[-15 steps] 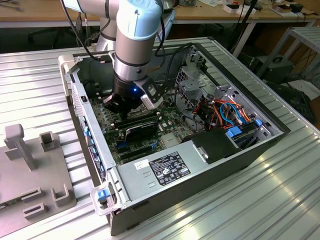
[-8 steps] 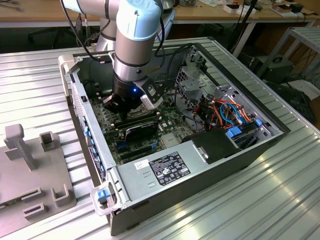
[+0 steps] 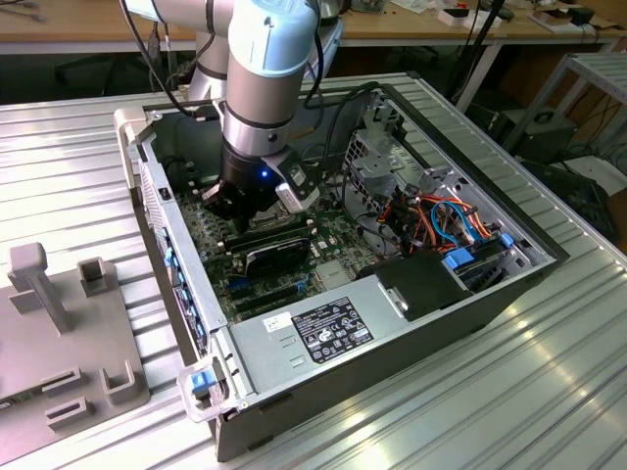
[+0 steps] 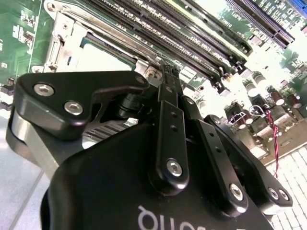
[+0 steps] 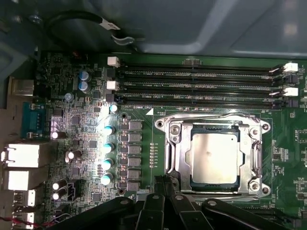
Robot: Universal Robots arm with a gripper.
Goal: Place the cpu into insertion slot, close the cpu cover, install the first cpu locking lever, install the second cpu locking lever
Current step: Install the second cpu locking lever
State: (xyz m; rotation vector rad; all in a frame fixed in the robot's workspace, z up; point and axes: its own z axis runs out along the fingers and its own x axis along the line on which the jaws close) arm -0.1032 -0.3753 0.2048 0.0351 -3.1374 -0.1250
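The cpu [image 5: 214,157] lies flat in the insertion slot [image 5: 261,128], its silver top showing through the window of the cpu cover [image 5: 178,160], which is down over it. In the second wrist view the cpu [image 4: 103,58] is partly hidden behind my black linkage. My gripper [image 5: 165,180] is shut, its tips together right at the socket's edge. In the second wrist view the gripper [image 4: 168,72] meets the end of a thin metal lever rod [image 4: 125,48] that runs along the socket frame. Seen from the exterior view, the gripper [image 3: 233,204] is low inside the open computer case.
Long black memory slots [image 5: 201,86] run beside the socket. Blue-capped capacitors [image 5: 108,143] and rear ports [image 5: 24,158] sit on the other side. The case holds a power supply [image 3: 333,328], cables [image 3: 446,220] and a drive cage. A grey fixture [image 3: 59,333] stands at the exterior view's left.
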